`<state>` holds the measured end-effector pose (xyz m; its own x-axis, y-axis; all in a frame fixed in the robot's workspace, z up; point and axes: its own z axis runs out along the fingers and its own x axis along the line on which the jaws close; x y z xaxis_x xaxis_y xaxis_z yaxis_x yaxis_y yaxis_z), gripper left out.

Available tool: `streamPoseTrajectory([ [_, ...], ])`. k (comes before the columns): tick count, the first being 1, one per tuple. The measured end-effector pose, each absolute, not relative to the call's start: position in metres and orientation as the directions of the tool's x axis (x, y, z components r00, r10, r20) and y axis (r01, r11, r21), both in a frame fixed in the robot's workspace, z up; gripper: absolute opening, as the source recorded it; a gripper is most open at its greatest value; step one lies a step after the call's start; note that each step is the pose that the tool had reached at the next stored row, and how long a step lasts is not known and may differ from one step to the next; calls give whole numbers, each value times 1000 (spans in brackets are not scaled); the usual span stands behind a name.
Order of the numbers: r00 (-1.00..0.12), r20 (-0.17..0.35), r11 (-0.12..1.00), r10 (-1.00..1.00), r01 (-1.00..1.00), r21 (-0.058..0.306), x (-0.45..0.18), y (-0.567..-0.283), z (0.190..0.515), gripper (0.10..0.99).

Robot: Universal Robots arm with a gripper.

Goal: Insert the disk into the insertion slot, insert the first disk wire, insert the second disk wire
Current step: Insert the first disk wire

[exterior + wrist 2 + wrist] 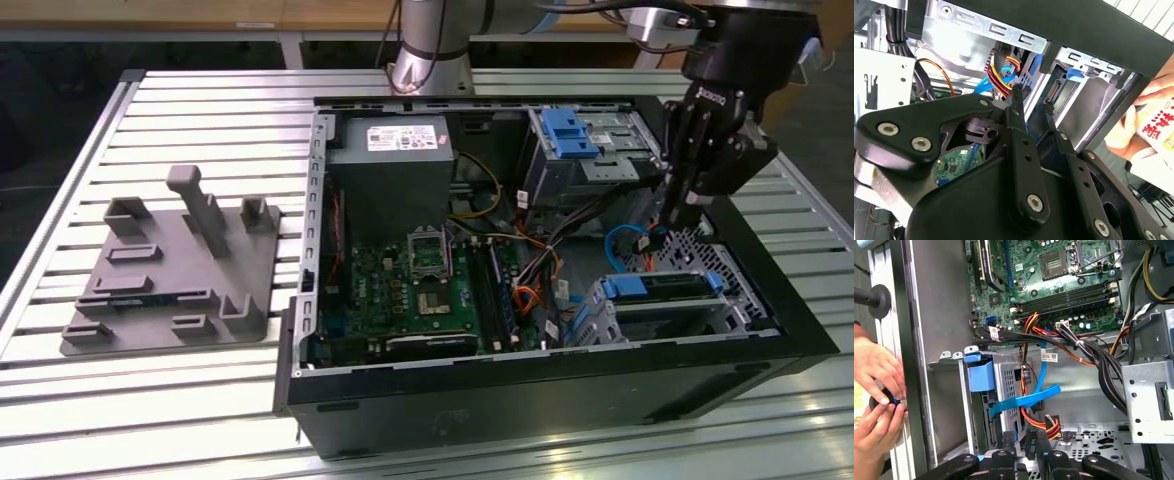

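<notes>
The disk (663, 287), silver in its blue carrier, sits inside the insertion slot (731, 318), a perforated metal cage at the exterior view's right of the open computer case. My gripper (667, 215) reaches down into the case just behind that cage. In the first wrist view the gripper (1026, 439) is part open, just short of the black connector (1030, 444) of a red, yellow and black disk wire (1048, 424). The carrier's blue tab (979, 376) and the cage wall (1011, 382) stand close by. A flat blue wire (1024, 402) lies across the cage; where it ends is hidden.
A taller grey bay with a blue bracket (567, 135) stands behind the gripper. The motherboard (427, 290) and cable bundles (1089, 352) occupy the case. A person's hands (876, 390) work at the case's outer wall. A grey fixture (174, 270) lies on the slatted table.
</notes>
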<state>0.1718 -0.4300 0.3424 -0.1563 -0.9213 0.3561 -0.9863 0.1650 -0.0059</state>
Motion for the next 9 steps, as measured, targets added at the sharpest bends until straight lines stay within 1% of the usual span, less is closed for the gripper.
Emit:
streamPoseTrajectory([
  [9, -156, 365, 165, -918, -986, -6, 173, -422, 339, 318],
])
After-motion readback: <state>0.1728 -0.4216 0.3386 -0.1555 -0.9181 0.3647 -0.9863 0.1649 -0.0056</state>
